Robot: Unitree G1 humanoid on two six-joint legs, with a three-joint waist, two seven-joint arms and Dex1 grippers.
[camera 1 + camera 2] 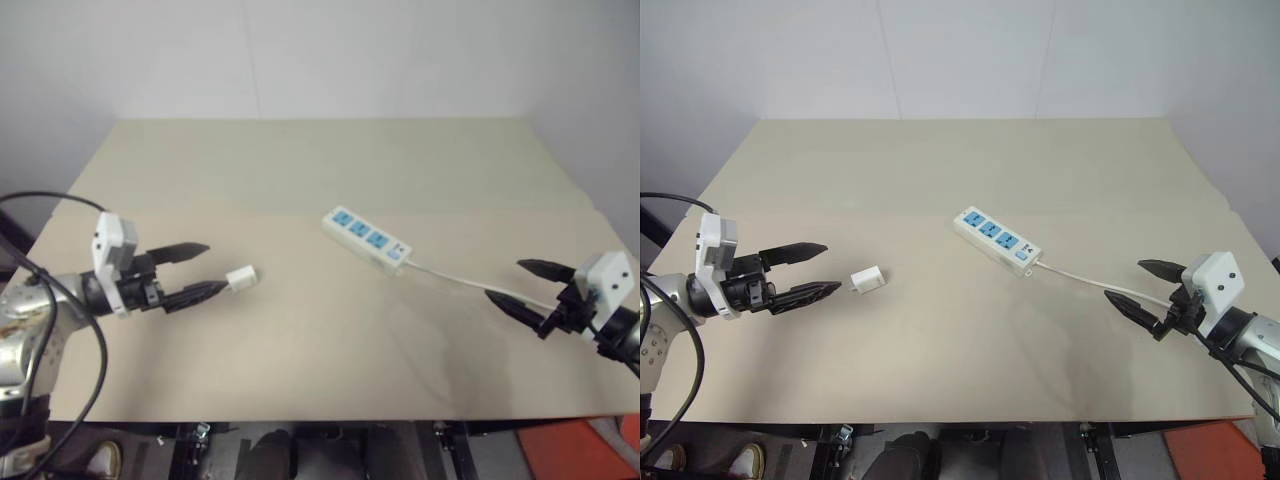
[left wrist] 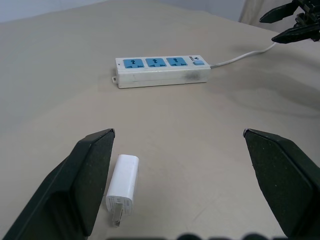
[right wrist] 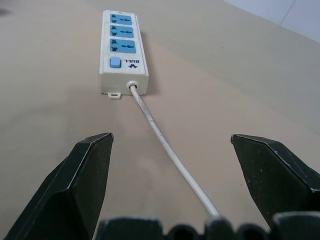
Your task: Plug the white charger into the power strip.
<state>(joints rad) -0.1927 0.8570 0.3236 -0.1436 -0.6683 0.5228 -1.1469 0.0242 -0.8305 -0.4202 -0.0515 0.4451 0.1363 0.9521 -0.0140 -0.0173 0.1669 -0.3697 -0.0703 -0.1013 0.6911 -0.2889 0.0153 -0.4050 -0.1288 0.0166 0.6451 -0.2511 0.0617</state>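
Note:
The white charger [image 1: 242, 277] lies on its side on the beige table, its metal prongs [image 2: 116, 216] pointing toward my left gripper [image 1: 200, 270]. That gripper is open and hovers just left of the charger, not touching it. The power strip [image 1: 366, 237] lies diagonally at mid-table with three blue outlet faces up, its thin white cord [image 1: 455, 277] running off to the right. My right gripper [image 1: 525, 286] is open and empty, hovering over the cord [image 3: 165, 147] near the table's right edge, pointing along it toward the strip [image 3: 122, 47].
The beige table [image 1: 330, 170] ends at a white wall behind. A black cable [image 1: 60, 290] loops over my left arm. Something orange [image 1: 580, 450] sits on the floor at the lower right, below the table's front edge.

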